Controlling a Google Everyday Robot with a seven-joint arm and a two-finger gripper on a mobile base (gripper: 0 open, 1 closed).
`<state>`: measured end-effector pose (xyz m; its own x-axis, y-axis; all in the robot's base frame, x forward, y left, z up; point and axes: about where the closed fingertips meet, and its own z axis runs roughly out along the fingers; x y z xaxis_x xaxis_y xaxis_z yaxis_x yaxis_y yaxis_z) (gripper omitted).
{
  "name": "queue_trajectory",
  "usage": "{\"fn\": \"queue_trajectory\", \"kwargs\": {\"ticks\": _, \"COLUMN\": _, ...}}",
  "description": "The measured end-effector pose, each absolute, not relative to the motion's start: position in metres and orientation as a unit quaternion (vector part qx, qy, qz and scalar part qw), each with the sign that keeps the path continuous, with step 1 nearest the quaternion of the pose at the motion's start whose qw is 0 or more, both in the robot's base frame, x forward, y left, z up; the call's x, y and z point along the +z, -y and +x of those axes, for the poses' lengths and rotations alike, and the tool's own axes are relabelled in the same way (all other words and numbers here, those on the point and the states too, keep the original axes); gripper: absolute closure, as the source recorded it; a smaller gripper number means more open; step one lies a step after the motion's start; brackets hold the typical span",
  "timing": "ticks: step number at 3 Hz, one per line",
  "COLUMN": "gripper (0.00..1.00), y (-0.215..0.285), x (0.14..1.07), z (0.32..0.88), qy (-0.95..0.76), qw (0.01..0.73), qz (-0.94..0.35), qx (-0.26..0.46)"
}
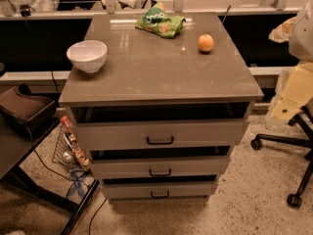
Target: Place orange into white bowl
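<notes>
The orange (pixel 206 42) sits on the grey cabinet top (pixel 161 72) at the back right, free of any grip. The white bowl (pixel 87 56) stands upright and empty at the left edge of the same top, well apart from the orange. A white and cream part of my arm (pixel 297 82) shows at the right edge of the camera view, beside the cabinet and higher than its top. My gripper is in view, and nothing of it reaches over the cabinet top.
A green snack bag (pixel 160 23) lies at the back of the top, left of the orange. The cabinet has three drawers (pixel 160 135), slightly open. An office chair base (pixel 293 151) stands at the right. A dark table (pixel 24 131) and a wire basket (pixel 71 148) stand at the left.
</notes>
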<state>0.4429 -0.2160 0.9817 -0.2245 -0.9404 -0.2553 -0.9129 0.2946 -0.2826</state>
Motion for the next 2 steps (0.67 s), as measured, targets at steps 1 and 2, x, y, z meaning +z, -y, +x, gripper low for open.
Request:
{"fn": "queue_trajectory", "kwargs": {"ticks": 1, "gripper": 0.00, "y": 0.225, "x": 0.964, "z": 0.447, "qy": -0.805, "qw": 0.244, "qz": -0.541, "qx": -0.007}}
{"fn": "queue_trajectory", "kwargs": {"ticks": 2, "gripper": 0.00, "y": 0.235, "x": 0.924, "z": 0.448, "qy": -0.822, "qw": 0.299, "qz": -0.483, "qx": 0.042}}
